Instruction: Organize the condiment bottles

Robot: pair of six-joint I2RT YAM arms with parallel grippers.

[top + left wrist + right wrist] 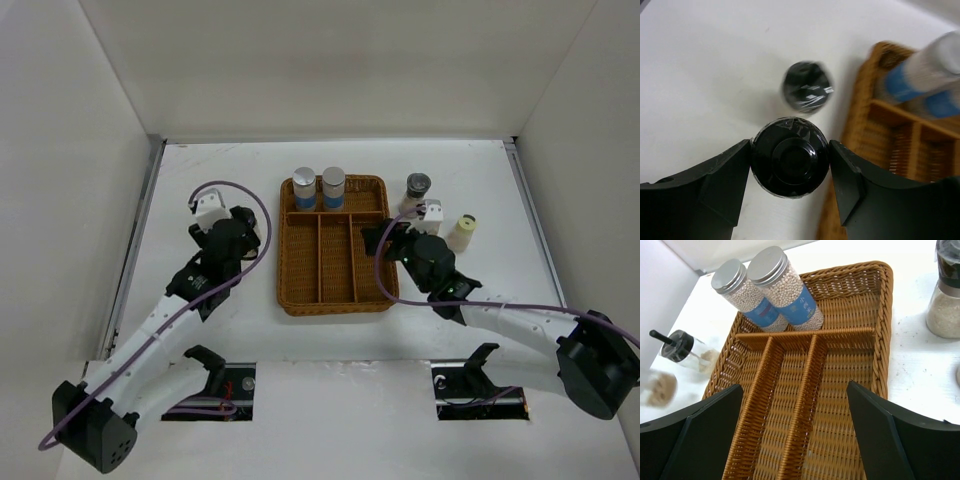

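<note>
White tabletop beside the wicker tray: left gripper clamps a black-capped bottle, so lift straight past its neighbour; right gripper gapes empty.

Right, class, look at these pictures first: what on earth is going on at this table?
Two robot arms are sorting condiment bottles into a wicker tray. The left gripper is closed on a black-capped bottle left of the tray, with a second black-capped bottle just beyond it. The right gripper hangs open and empty over the tray. Two silver-capped bottles stand in the tray's far compartment. A yellow-capped bottle waits on the table to the right.
</note>
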